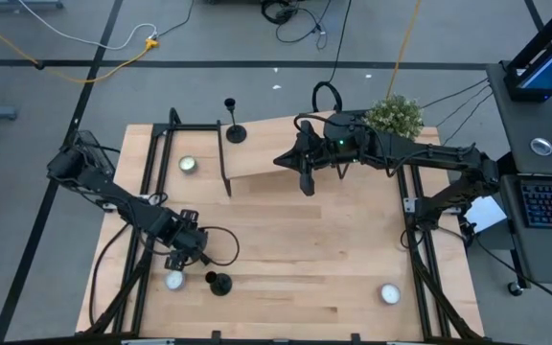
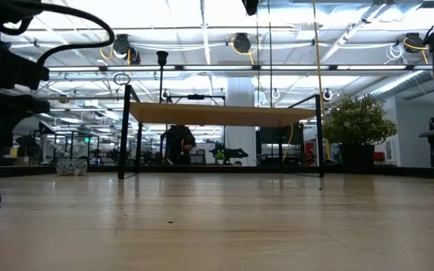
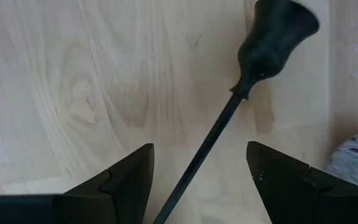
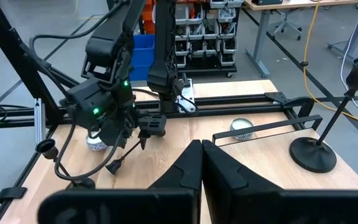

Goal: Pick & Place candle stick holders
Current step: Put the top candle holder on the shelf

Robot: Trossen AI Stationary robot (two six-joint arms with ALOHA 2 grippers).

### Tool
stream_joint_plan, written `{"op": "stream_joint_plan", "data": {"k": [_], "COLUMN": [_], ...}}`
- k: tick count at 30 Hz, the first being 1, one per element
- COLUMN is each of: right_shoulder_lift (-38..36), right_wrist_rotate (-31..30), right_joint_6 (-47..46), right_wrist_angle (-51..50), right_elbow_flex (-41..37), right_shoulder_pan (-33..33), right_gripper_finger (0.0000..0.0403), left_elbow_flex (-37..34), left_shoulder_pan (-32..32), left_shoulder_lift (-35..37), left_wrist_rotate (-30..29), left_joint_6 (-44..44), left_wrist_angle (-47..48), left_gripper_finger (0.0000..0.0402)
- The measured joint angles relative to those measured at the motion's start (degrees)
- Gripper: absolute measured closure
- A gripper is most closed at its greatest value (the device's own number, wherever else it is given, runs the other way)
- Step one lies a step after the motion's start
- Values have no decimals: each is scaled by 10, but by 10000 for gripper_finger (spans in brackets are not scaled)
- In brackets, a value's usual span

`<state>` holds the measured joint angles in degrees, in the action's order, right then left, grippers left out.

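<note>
One black candle stick holder (image 1: 218, 283) stands on its round base near the table's front left. In the left wrist view the cup (image 3: 278, 31) and thin stem (image 3: 219, 134) of another, lying on its side, show, the stem running between the fingers of my open left gripper (image 3: 199, 147), which points down over it (image 1: 192, 254); no finger touches it. A third candle stick holder (image 1: 235, 129) stands on the raised wooden shelf (image 1: 266, 153) at the back; its base (image 4: 312, 155) shows in the right wrist view. My right gripper (image 1: 306, 182) hangs shut high above the table's middle, holding nothing.
Small white tealights lie at the back left (image 1: 189, 164), the front left beside the near holder (image 1: 174, 280) and the front right (image 1: 389, 293). A potted plant (image 1: 394, 115) stands at the back right. Black frame rails (image 1: 147, 172) run along the table's sides.
</note>
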<state>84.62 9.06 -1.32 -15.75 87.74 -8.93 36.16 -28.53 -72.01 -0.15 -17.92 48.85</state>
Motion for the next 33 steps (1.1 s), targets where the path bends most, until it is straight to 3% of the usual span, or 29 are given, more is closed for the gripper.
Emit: {"op": "stream_joint_plan", "data": {"k": [9, 24, 30, 33], "right_shoulder_lift": [0, 0, 0, 0], "right_wrist_rotate": [0, 0, 0, 0], "right_joint_6": [-1, -10, -10, -10], "right_wrist_angle": [0, 0, 0, 0], "right_elbow_flex": [0, 0, 0, 0], "right_shoulder_pan": [0, 0, 0, 0], "right_gripper_finger": [403, 403, 403, 403], "left_elbow_flex": [-42, -72, -72, -72], "left_shoulder_pan": [28, 61, 74, 81], "left_shoulder_lift": [0, 1, 0, 0], "left_wrist_rotate": [-4, 18, 26, 36], "left_joint_6": [29, 22, 21, 5], "left_wrist_angle": [-71, -140, -151, -151], "left_gripper_finger": [166, 305, 381, 388]}}
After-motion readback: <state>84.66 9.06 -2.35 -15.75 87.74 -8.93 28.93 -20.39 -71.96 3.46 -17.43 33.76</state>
